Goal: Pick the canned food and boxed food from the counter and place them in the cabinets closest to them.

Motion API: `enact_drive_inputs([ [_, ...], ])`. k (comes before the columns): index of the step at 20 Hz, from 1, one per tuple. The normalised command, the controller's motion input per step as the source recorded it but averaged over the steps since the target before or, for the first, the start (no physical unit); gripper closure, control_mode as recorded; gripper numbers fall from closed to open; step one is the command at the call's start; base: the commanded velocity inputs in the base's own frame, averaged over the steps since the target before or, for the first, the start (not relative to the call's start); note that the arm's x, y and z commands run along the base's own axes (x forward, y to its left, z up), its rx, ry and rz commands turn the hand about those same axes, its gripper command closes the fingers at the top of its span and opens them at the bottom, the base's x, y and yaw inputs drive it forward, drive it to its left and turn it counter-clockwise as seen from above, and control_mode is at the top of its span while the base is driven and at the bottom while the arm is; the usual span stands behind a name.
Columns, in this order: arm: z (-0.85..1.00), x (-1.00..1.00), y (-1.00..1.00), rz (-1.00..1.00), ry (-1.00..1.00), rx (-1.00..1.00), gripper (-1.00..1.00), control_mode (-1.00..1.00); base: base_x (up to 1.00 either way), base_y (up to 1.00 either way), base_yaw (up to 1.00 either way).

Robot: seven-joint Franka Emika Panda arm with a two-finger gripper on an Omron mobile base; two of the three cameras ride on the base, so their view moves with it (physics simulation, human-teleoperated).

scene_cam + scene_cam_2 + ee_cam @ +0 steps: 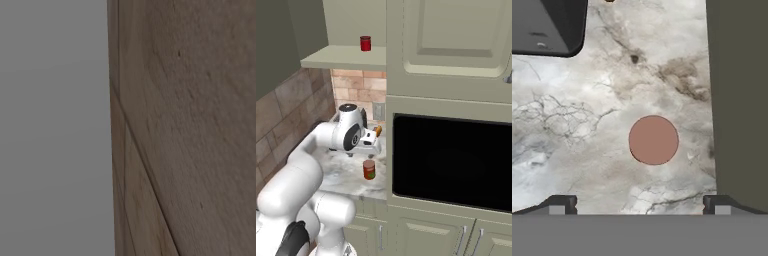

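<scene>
Fingers (pixel 640 204) spread wide open, holding nothing, hovering right above the can (pixel 653 140) w/ it centered between them. Can stands upright on the marbled tabletop (pixel 587 125) just beside the oven cabinet (pixel 451 165). Small red can or jar (pixel 365 43) up on the shelf (pixel 336 57).

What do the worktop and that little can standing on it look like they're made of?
The counter looks like polished marble: grey-white with dark veins, though it could be an imitation. The canned food looks like metal with a printed label: a smooth cylinder with a flat, matt reddish lid, as the hand view shows.
</scene>
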Motion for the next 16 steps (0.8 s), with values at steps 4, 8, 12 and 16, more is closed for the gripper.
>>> enact_drive_inputs([
  [4, -0.13, 0.19, 0.00, 0.00, 0.00, 0.00, -1.00, -1.00, 0.00, 0.00, 0.00],
  [8, -0.14, 0.08, -0.01, 0.00, 0.00, -0.02, -1.00, -1.00, 0.00, 0.00, 0.00],
  [12, -0.24, 0.03, 0.00, 0.00, 0.00, -0.05, -1.00, -1.00, 0.00, 0.00, 0.00],
  [16, -0.26, 0.00, 0.00, 0.00, 0.00, -0.05, -1.00, -1.00, 0.00, 0.00, 0.00],
])
